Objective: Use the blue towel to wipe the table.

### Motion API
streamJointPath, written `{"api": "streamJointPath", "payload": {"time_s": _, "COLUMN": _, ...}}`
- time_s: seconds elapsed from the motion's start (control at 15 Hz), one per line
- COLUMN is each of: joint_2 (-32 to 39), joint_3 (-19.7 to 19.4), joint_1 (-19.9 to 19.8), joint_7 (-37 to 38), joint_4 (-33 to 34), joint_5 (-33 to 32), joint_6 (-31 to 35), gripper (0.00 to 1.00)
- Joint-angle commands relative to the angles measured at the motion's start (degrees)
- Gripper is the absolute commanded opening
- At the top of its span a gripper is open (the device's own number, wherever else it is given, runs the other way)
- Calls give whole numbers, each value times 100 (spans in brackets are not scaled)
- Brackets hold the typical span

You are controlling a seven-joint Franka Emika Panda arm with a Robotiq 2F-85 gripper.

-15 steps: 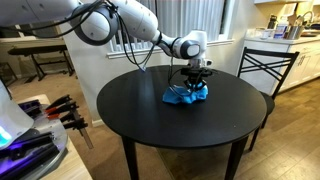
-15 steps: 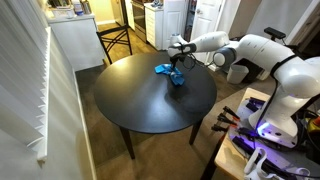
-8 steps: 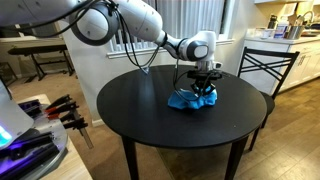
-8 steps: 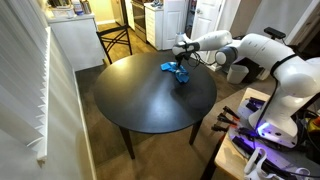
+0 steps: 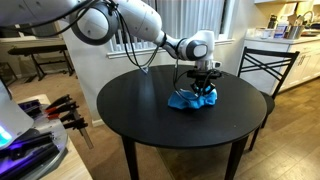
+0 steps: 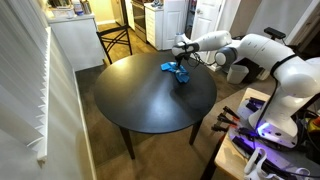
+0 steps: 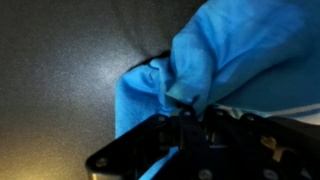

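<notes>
The blue towel lies crumpled on the round black table, toward its far side. In both exterior views my gripper presses down onto it, with its fingers closed on a fold of the cloth. The towel also shows in an exterior view, under the gripper. In the wrist view the towel fills the upper right, bunched up between the black fingers, on the dark table.
A black chair stands beyond the table. A white counter is near the table's far side. A side table with tools stands close by. My own base sits beside the table.
Over the last second my gripper has dragged the towel a little way across the table toward the chair side. In the last half second nothing has visibly moved.
</notes>
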Motion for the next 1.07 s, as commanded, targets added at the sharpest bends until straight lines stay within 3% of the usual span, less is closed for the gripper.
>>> {"api": "streamJointPath", "payload": {"time_s": 0.0, "joint_2": 1, "joint_3": 67, "joint_1": 72, "joint_7": 0, "joint_4": -34, "joint_5": -26, "joint_6": 98, "gripper": 5}}
{"api": "streamJointPath", "payload": {"time_s": 0.47, "joint_2": -87, "joint_3": 221, "joint_1": 385, "joint_7": -402, "joint_4": -658, "joint_5": -1, "joint_6": 275, "gripper": 5}}
{"api": "streamJointPath", "payload": {"time_s": 1.0, "joint_2": -422, "joint_3": 648, "joint_1": 596, "joint_7": -1454, "joint_4": -1160, "joint_5": 26, "joint_6": 77, "gripper": 5}}
